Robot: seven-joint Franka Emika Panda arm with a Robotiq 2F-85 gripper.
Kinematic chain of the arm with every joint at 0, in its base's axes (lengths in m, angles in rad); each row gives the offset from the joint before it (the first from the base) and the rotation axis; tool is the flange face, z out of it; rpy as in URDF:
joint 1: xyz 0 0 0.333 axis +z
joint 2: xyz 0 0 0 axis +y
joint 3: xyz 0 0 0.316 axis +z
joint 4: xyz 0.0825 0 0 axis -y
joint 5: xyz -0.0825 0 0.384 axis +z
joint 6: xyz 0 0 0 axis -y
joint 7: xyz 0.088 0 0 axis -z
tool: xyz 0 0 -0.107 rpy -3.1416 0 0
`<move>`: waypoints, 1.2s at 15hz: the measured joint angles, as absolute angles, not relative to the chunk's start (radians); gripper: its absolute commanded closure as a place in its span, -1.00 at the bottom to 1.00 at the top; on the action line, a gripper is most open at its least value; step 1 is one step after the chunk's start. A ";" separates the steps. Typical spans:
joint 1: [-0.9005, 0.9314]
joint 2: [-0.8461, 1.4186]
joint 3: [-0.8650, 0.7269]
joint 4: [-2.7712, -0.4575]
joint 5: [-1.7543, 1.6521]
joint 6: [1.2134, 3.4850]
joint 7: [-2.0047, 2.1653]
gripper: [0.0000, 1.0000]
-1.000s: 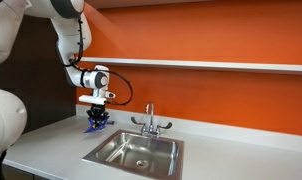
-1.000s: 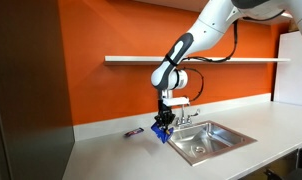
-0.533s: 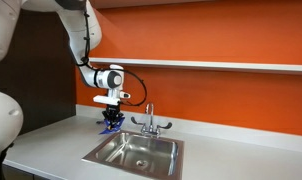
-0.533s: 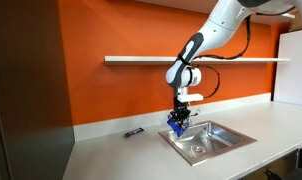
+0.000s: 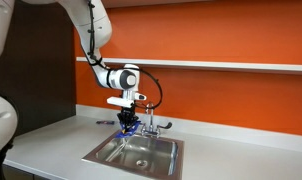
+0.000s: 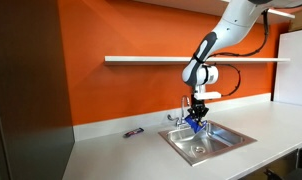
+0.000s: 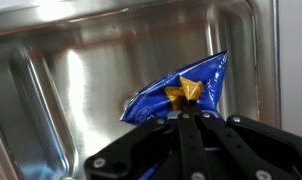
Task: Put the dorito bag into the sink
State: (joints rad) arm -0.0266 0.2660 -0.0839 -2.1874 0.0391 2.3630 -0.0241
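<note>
Claw state: the gripper (image 7: 195, 116) is clamped on the dorito bag (image 7: 159, 100).
Position: held over the sink (image 7: 61, 90).
Writing: blurred, cannot be read.

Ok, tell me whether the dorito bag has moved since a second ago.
Yes: the dorito bag went from beside the sink to over its basin, nearer the faucet.

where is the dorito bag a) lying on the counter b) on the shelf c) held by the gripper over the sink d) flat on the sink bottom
c: the gripper is shut on the dorito bag, and the wrist view shows the sink beneath it.
</note>
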 measured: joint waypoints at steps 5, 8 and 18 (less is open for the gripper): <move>-0.069 0.261 -0.117 -2.217 0.039 2.386 -0.024 1.00; -0.084 0.274 -0.119 -2.232 0.039 2.405 -0.024 1.00; -0.093 0.442 -0.115 -2.225 0.040 2.557 -0.024 1.00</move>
